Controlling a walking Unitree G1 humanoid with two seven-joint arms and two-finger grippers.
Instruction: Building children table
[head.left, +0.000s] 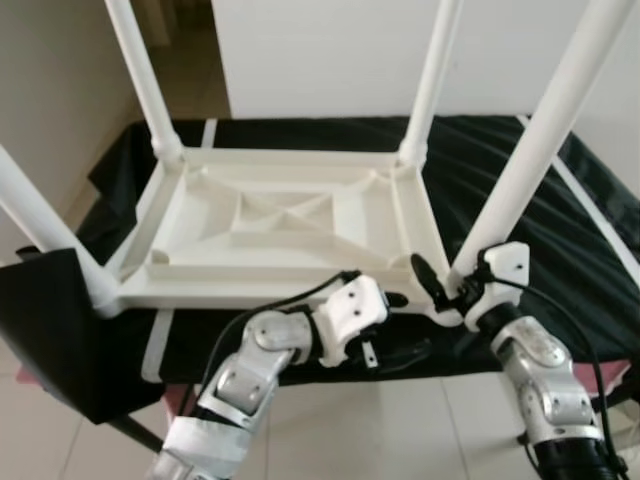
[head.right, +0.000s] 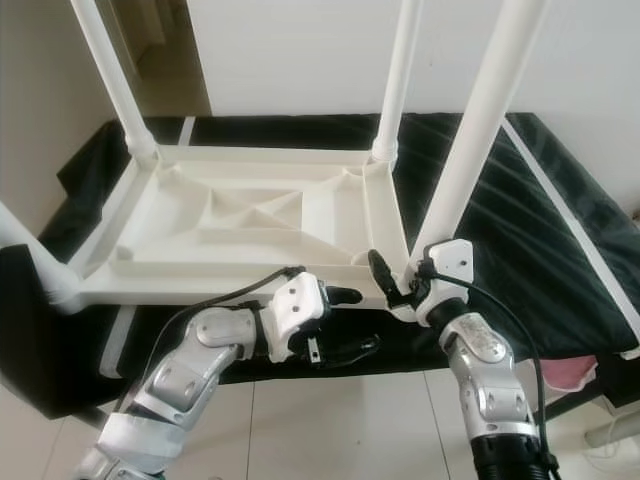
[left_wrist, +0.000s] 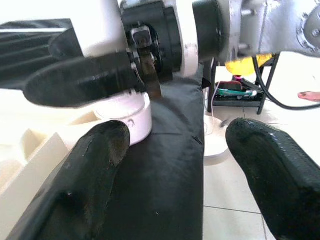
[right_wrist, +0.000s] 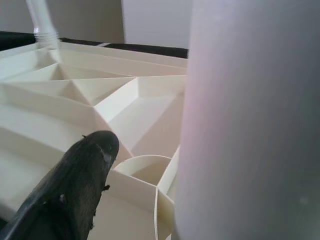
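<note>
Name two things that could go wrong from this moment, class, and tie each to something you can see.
1. The right gripper sits at the base of the near-right leg; if that joint is loose, the leg may tilt.
2. The upturned table lies near the edge of the black cloth, so a push from the open left gripper could slide it.

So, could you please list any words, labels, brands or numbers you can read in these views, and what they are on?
None can be read: the upturned white table, its legs, the black cloth and both grippers, left gripper and right gripper, carry no legible text.
</note>
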